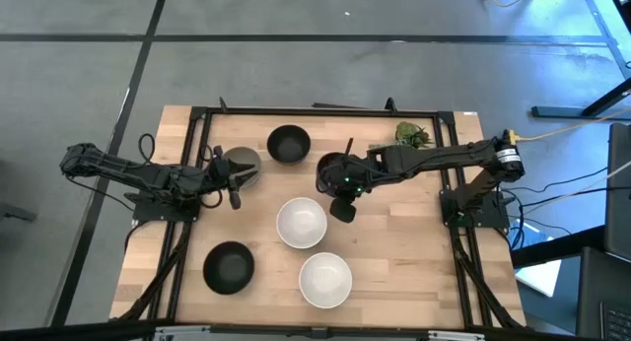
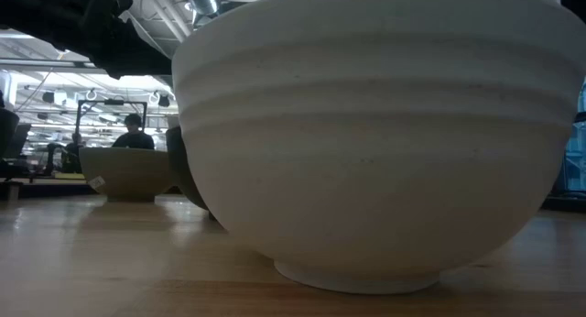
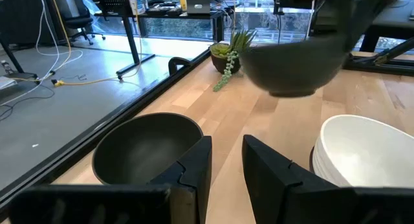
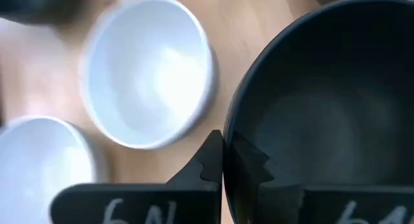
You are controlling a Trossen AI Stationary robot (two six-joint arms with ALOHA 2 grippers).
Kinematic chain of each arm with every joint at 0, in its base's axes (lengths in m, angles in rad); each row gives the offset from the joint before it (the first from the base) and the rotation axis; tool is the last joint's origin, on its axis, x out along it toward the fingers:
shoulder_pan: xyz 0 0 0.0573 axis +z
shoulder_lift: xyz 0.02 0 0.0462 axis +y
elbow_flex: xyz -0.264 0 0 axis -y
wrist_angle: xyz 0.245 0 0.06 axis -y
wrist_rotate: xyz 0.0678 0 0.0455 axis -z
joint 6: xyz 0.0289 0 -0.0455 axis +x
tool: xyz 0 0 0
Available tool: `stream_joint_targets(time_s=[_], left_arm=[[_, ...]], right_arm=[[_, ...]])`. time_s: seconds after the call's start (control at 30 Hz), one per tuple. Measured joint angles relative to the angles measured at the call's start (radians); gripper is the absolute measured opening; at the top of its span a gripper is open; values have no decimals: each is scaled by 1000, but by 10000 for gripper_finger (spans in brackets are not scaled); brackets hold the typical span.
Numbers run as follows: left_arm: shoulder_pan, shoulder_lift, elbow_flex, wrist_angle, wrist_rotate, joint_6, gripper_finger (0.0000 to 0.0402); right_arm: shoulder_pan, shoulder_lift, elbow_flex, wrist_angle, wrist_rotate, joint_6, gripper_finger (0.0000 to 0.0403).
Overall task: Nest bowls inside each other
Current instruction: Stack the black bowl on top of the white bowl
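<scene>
Right wrist view, gripper (image 4: pixel 223 160) marked "6N"

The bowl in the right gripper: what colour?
Matte black bowl, clearest in the right wrist view.

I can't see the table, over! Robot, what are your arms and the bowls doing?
Right end effector shut on a black bowl, lifted off the table. Left end effector open beside the grey-green bowl. Two white bowls unstacked. Nothing blocking.
</scene>
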Motion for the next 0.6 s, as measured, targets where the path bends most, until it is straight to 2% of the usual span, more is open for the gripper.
stream_joint_targets(time_s=[0.27, 0.6], left_arm=[[0, 0, 0, 0, 0, 0, 82], [0, 0, 0, 0, 0, -4, 82]], right_arm=[[82, 23, 131, 1, 29, 29, 11], [163, 153, 250, -18, -15, 29, 11]])
